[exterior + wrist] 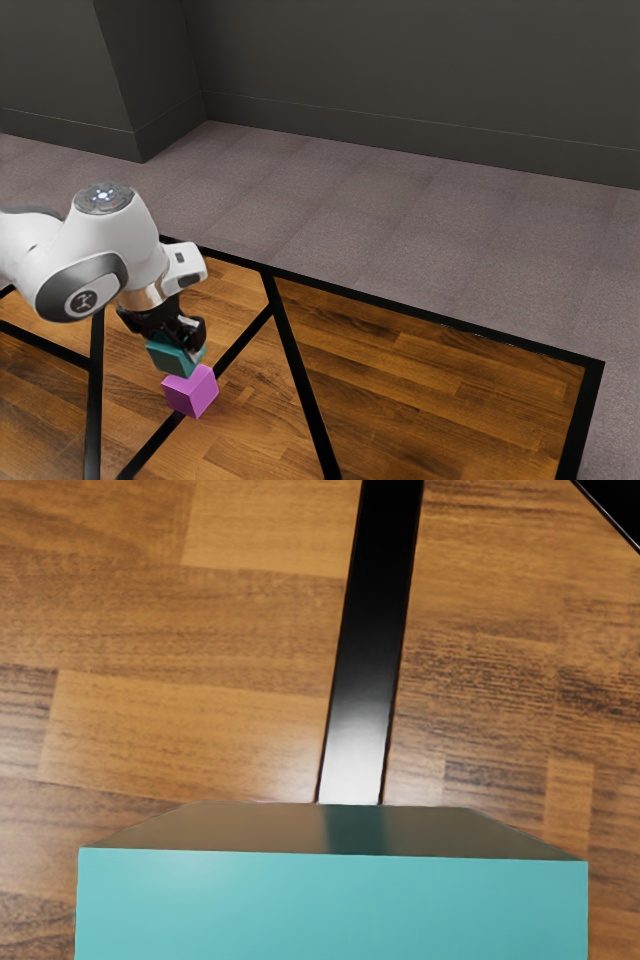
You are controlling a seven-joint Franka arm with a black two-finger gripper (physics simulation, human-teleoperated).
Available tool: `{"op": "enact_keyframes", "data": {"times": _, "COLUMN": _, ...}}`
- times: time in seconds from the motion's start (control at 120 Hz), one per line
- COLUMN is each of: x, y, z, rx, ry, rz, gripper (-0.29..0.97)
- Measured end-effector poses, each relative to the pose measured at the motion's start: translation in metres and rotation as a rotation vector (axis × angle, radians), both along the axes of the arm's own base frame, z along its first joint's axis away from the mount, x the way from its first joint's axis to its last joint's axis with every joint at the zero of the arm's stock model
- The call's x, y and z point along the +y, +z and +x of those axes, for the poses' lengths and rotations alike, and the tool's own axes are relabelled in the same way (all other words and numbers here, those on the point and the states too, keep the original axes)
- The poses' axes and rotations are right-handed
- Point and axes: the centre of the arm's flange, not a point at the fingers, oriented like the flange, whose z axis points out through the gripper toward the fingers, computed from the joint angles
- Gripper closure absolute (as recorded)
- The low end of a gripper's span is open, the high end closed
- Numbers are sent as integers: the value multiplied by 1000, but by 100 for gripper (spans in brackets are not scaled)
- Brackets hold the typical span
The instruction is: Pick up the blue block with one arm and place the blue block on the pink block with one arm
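I have the gripper (176,340) closed on the blue block (173,359), a black finger against each of two opposite sides, and the block hangs directly over the pink block (191,391), slightly skewed to it. Its lower edge meets the pink block's top face in the exterior view, but I cannot tell whether the two touch or sit just apart. The pink block rests on the wooden table (430,400), on top of a black stripe (295,370) that runs out from under it toward the exterior view's right. From the wrist, the blue block's (330,900) top edge lies straight across under my hand, with a black stripe (365,650) leading away from it over bare boards. Beyond the pink block toward the exterior view's right, open wood stretches to the table's black border (592,400), well apart, with grey floor (400,200) past that.
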Motion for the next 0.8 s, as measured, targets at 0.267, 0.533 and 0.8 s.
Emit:
{"op": "enact_keyframes", "data": {"times": 0.267, "x": -2, "y": -7, "z": 1, "rx": 6, "ry": -25, "rz": -21, "gripper": 31}}
{"op": "enact_keyframes", "data": {"times": 0.533, "x": -6, "y": -14, "z": -6, "rx": 9, "ry": -51, "rz": -31, "gripper": 31}}
{"op": "enact_keyframes", "data": {"times": 0.8, "x": -8, "y": -14, "z": -13, "rx": 4, "ry": -54, "rz": -39, "gripper": 31}}
